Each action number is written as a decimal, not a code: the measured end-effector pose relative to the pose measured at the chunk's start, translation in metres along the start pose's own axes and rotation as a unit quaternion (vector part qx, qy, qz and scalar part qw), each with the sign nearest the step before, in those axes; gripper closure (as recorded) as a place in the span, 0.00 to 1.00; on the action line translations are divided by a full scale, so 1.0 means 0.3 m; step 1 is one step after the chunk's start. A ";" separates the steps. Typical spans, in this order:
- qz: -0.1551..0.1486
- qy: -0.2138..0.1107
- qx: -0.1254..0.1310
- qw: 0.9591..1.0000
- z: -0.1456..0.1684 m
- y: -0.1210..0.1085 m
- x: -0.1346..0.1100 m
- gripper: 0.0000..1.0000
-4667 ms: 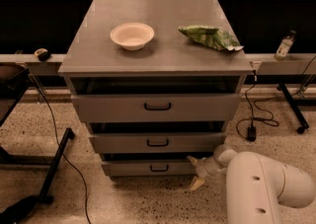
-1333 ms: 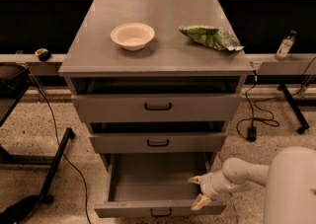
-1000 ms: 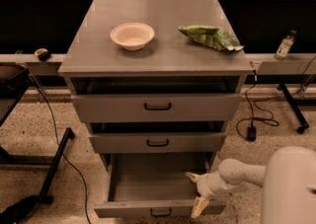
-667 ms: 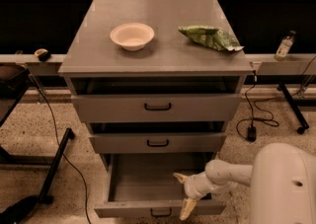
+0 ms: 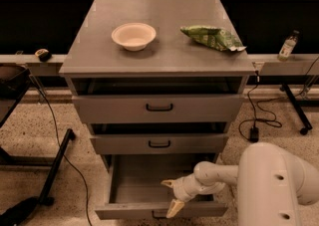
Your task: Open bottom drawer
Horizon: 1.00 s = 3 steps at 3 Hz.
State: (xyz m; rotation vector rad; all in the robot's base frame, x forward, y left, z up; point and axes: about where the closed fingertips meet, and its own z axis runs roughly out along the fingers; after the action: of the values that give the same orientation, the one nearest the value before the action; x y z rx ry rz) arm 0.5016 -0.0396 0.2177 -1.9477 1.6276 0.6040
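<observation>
Everything here is placed against the grey cabinet (image 5: 164,63). Off its left side, a small dark object (image 5: 42,54) sits on a low ledge, and a black cable (image 5: 55,135) runs down across the floor past a black stand leg (image 5: 56,163).

On the cabinet's top, left of centre, stands a pale bowl (image 5: 133,36); right of centre lies a crumpled green snack bag (image 5: 212,37), well apart from the bowl.

In the cabinet's front, the top drawer (image 5: 159,108) and the middle drawer (image 5: 159,144) each stand slightly out. The bottom drawer (image 5: 139,177) is at the cabinet's foot, drawn far out toward the camera, its bare grey inside showing.

The gripper (image 5: 170,196) hangs over the right half of that drawer, near its front panel. Its two pale fingers are spread wide and grip nothing: one fingertip (image 5: 166,183) is over the drawer's inside, the other reaches the top edge of the front panel. The white arm (image 5: 271,182) behind it covers part of the drawer's right side.

Right of the cabinet, a black cord with a plug block (image 5: 254,133) lies on the floor, and a small bottle (image 5: 287,46) stands on the ledge.
</observation>
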 end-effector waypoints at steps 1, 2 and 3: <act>0.026 -0.025 -0.026 0.999 0.065 -0.056 0.025 0.50; 0.037 -0.030 -0.036 0.998 0.068 -0.059 0.037 0.73; 0.037 -0.030 -0.036 0.998 0.056 -0.048 0.027 0.74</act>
State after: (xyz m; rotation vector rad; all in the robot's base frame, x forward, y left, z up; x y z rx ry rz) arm 0.5171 -0.0327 0.2015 -1.9078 1.6688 0.7522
